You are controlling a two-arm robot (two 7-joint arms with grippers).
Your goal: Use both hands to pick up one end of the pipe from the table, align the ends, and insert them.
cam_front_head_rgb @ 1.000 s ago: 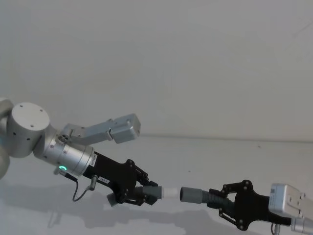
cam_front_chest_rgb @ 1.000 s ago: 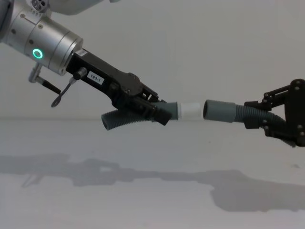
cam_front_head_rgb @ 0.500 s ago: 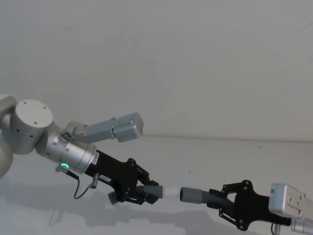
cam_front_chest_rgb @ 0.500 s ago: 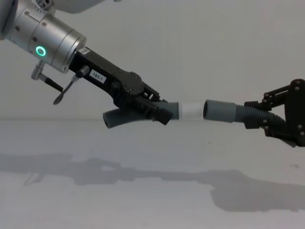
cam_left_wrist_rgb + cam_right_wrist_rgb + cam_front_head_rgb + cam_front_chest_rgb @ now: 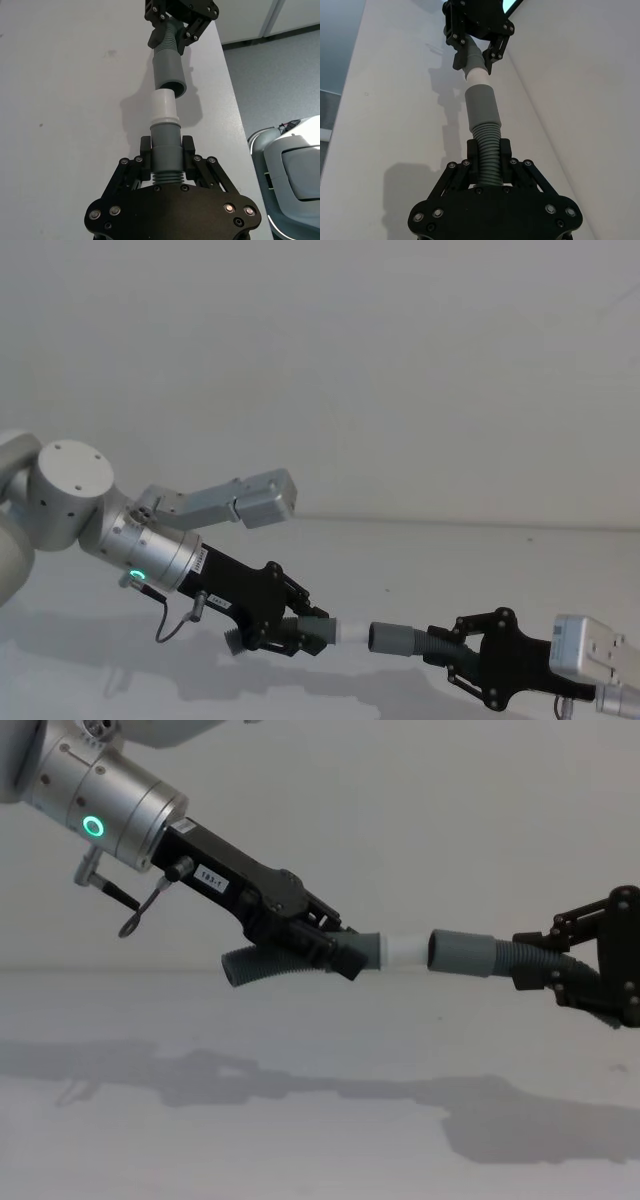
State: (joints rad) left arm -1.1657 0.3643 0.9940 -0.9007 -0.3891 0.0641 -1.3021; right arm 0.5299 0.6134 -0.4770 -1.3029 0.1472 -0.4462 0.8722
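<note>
Both pieces of the pipe hang above the table (image 5: pixel 300 1130). My left gripper (image 5: pixel 338 953) is shut on the ribbed grey piece (image 5: pixel 262 964) just behind its white tip (image 5: pixel 404 950). My right gripper (image 5: pixel 545 972) is shut on the other ribbed piece behind its smooth grey cuff (image 5: pixel 462 952). The two ends face each other in one line. The white tip (image 5: pixel 164 107) reaches the cuff's mouth (image 5: pixel 169 76); I cannot tell whether it has gone in. In the head view the left gripper (image 5: pixel 296 632) and right gripper (image 5: pixel 466 652) sit low, with the tip (image 5: pixel 352 632) meeting the cuff (image 5: pixel 392 638).
A plain pale wall rises behind the white table (image 5: pixel 420 550). In the left wrist view the table's edge (image 5: pixel 235 115) runs beside the pipe, with grey floor beyond it.
My left arm has slid to the right, carrying the white tip across the small gap up to the cuff's mouth. The right arm has held still.
</note>
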